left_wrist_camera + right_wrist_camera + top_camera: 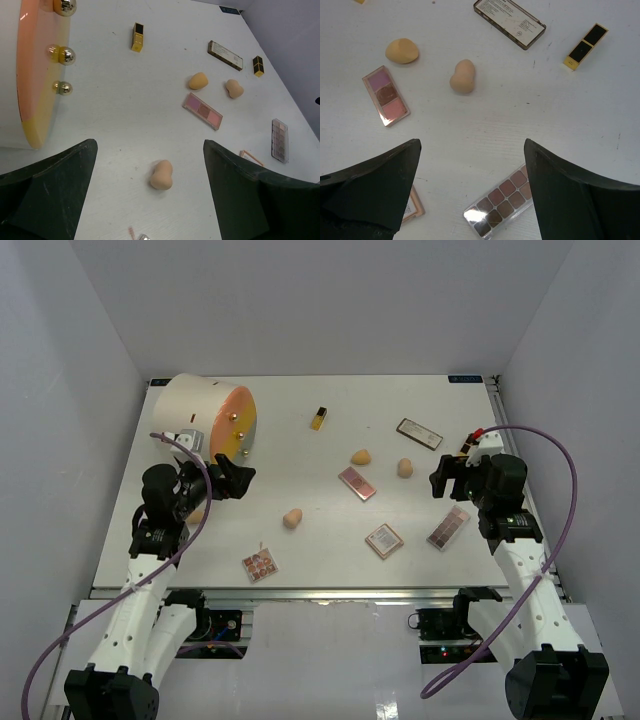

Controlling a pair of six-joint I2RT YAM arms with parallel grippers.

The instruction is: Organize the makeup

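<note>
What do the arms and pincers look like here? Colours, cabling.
Left arm and right arm: white links, black joint housings and bases. A purple cable loops along each. Left pincer and right pincer are black; wrist views show broad, matte, wedge-shaped fingers.

Mostly matt, a few shiny bits.
The table [485, 135] under me is matt white, faintly scuffed. The sponges [463, 76] look soft and dull; the long palette [502, 200] has a clear glossy lid (it catches glare). The lipstick [585, 46] is black with shiny gold trim, the knobs [61, 54] mirror-bright metal, my left fingers [50, 195] dull dark plastic.
</note>
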